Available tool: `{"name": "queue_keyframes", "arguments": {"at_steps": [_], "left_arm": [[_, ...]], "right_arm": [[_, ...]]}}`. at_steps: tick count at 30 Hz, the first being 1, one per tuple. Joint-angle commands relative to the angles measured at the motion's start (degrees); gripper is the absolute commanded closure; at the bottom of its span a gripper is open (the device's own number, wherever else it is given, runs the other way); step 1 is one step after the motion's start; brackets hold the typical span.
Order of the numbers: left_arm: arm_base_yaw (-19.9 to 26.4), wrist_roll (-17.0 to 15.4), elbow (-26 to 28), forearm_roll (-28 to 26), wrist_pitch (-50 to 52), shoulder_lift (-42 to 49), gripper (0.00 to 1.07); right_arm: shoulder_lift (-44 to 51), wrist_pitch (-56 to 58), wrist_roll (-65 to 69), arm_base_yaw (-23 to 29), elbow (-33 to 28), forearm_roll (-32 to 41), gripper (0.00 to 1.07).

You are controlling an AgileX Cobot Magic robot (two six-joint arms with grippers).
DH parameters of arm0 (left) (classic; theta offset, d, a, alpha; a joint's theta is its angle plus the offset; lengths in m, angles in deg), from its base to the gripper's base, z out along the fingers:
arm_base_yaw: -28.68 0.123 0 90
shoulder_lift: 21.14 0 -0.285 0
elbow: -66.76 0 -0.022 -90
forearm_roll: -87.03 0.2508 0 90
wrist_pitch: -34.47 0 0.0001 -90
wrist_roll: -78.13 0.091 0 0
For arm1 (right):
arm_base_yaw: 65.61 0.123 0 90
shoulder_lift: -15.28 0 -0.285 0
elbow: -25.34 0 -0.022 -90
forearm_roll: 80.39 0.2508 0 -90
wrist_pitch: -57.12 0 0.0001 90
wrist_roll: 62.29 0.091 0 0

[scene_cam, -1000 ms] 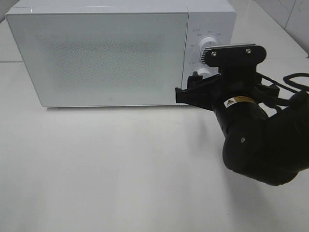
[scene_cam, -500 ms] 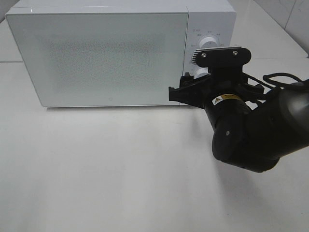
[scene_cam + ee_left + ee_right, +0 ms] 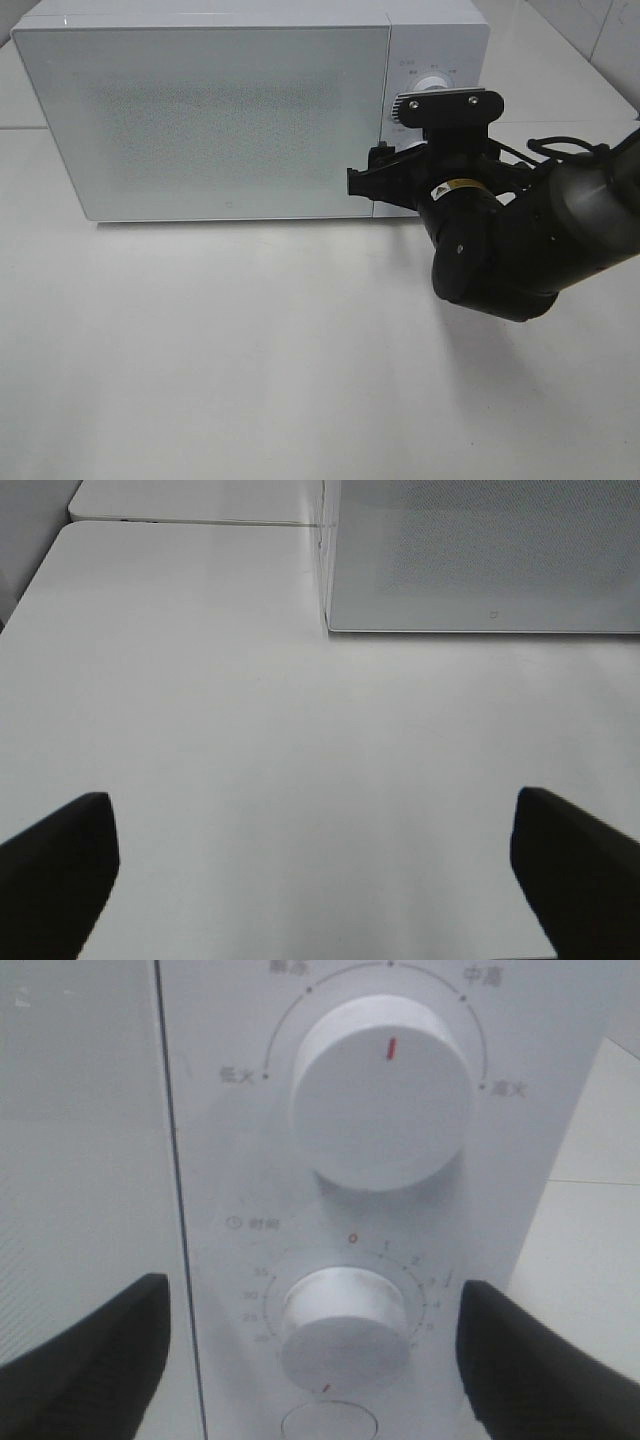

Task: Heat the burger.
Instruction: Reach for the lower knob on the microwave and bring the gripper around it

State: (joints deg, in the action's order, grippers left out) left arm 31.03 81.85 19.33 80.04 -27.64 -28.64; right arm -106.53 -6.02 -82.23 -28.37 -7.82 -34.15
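Observation:
The burger is out of view. The white microwave (image 3: 200, 110) stands at the back of the table with its door shut; its door corner also shows in the left wrist view (image 3: 480, 550). My right gripper (image 3: 385, 182) is open right in front of the control panel. In the right wrist view, the right gripper (image 3: 315, 1360) has one finger on either side of the lower timer knob (image 3: 345, 1330), apart from it. The knob's red mark sits at its lower edge. The upper power knob (image 3: 380, 1090) is above it. My left gripper (image 3: 320, 845) is open and empty over bare table.
The white table (image 3: 250, 340) spreads in front of the microwave. A round button (image 3: 325, 1422) sits under the timer knob. The right arm's black body (image 3: 520, 250) and its cables (image 3: 570, 150) lie to the right of the microwave.
My right arm has moved left and closer to the microwave's control panel, now covering the lower knob in the exterior view. The microwave door stays shut.

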Motion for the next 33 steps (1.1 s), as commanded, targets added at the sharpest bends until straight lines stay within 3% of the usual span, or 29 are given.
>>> {"name": "queue_keyframes", "arguments": {"at_steps": [1, 33], "left_arm": [[-0.06, -0.40, 0.00, -0.46, 0.63, 1.32, 0.07], [-0.06, -0.40, 0.00, -0.52, 0.63, 1.32, 0.07]], "right_arm": [[-0.23, 0.34, 2.06, -1.60, 0.63, -1.20, 0.31], [-5.44, -1.09, 2.92, -1.83, 5.04, -1.78, 0.32]]}}
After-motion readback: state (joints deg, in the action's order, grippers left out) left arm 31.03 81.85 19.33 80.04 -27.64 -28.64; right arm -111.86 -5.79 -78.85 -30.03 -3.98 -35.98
